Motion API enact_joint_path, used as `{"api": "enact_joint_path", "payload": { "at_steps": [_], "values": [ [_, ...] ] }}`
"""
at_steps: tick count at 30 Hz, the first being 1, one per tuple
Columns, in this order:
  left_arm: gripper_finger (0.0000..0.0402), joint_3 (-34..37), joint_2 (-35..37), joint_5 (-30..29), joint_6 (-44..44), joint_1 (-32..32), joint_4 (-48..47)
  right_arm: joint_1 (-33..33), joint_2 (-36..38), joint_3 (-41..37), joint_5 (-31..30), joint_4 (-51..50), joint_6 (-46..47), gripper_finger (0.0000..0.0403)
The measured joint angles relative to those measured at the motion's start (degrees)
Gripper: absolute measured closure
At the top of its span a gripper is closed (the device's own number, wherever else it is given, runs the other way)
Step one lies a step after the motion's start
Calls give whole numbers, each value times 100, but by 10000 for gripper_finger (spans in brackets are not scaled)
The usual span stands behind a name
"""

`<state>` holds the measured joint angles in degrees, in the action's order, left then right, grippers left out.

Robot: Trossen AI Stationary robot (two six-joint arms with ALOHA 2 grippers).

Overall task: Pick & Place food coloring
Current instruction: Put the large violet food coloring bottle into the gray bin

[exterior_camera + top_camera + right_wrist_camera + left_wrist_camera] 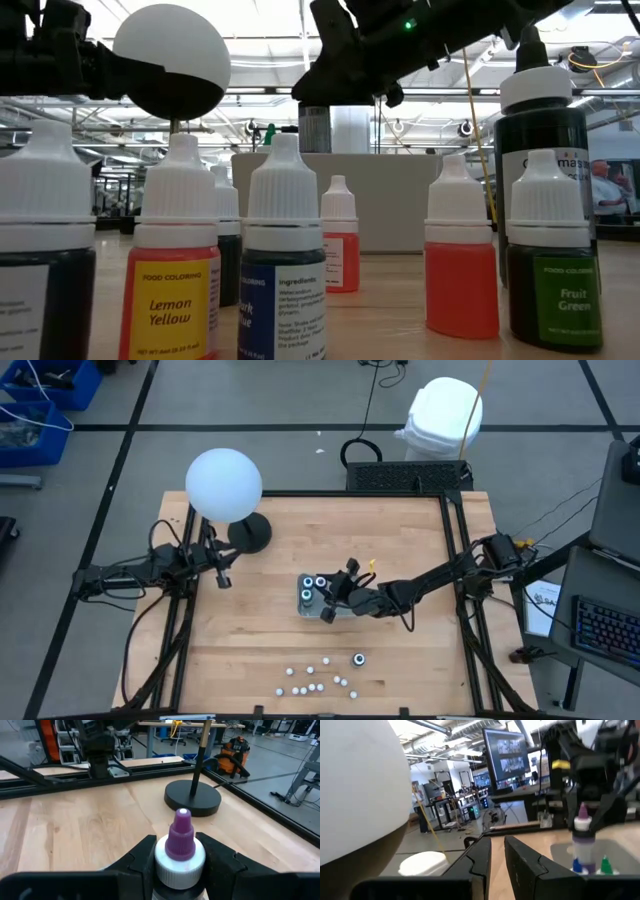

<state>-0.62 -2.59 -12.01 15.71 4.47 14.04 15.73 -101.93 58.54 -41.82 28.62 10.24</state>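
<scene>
High view showed the wooden table (400, 650), with a grey tray (305, 605) near its centre and the right gripper (328, 600) over it. The left gripper (222, 575) waited near the lamp base (250, 533), its fingers (480, 862) close together with nothing between them. Two dark jars with pale ring tops (314, 582) stood in the tray; a third jar (358, 658) stood among small white-capped vials (315, 678) near the table's front edge. Right wrist view showed a bottle with white collar and purple tip (180, 852) upright between the right fingers, both pads pressed on its collar.
</scene>
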Motion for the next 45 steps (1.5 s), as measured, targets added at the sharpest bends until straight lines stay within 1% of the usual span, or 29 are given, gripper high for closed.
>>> {"api": "enact_joint_path", "payload": {
  "at_steps": [5, 6, 10, 13, 16, 18, 22, 26, 30, 35, 41, 45],
  "values": [
    [339, 0, 0, 1, -399, -1, 89, 9, 0, 0, 35, -9, 117, 292],
    [339, 0, 0, 2, -418, -2, 82, 9, 0, 0, 127, -7, 133, 291],
    [339, 0, 0, 2, -414, -2, 72, 20, 0, 0, 159, 76, 152, 283],
    [339, 0, 0, -5, -340, -2, 90, 22, 0, 0, 164, 76, 122, 288],
    [339, 0, 0, -172, -64, -2, 88, 38, 0, 0, 164, 76, 106, 293],
    [339, 0, 0, -187, -46, 0, 84, 48, 0, 0, 162, 79, 75, 291],
    [339, 0, 0, -185, -87, -2, 81, 67, 0, 0, 218, 89, -75, 281],
    [339, 0, 0, -109, -91, -2, 81, 141, 1, 0, 399, 242, -346, 289],
    [339, 0, 0, -151, -91, -2, 77, 187, 0, 0, 297, 286, -489, 293],
    [339, 0, 0, -153, -99, -2, 77, 114, 0, 0, 288, 257, -259, 280],
    [339, 0, 0, -153, -99, -1, 103, 224, 0, 0, 291, 205, -186, 293],
    [339, 0, 0, -153, -99, -2, 103, 279, 0, 0, 295, 188, -30, 286]
  ]
}}
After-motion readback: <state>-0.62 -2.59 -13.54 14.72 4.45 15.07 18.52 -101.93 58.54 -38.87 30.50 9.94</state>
